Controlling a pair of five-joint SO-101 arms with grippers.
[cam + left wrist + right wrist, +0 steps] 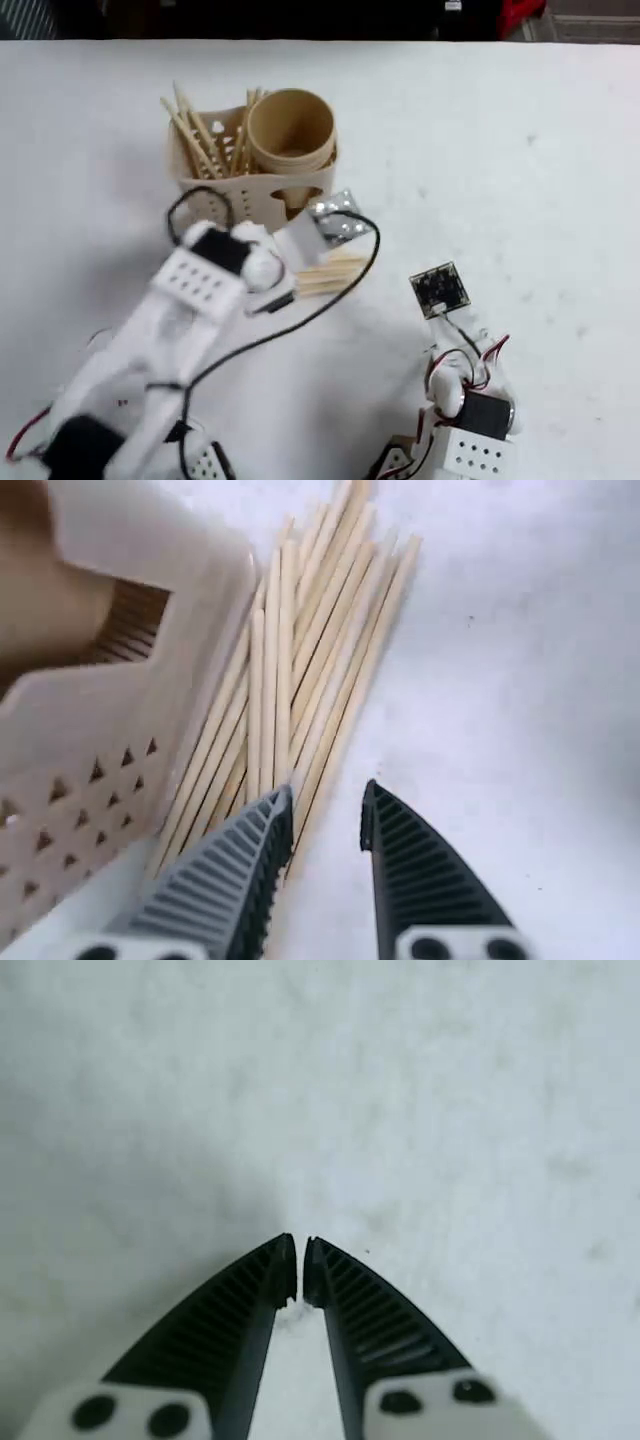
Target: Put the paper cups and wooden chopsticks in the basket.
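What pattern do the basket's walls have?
The basket has rows of small triangular cut-outs in cream plastic; left wrist view shows it best.

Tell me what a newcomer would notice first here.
A beige basket toward the table's far side already holds a paper cup and leaning chopsticks. A loose bundle of chopsticks lies on the table beside its wall, with the left arm's jaws open at the bundle's near ends.
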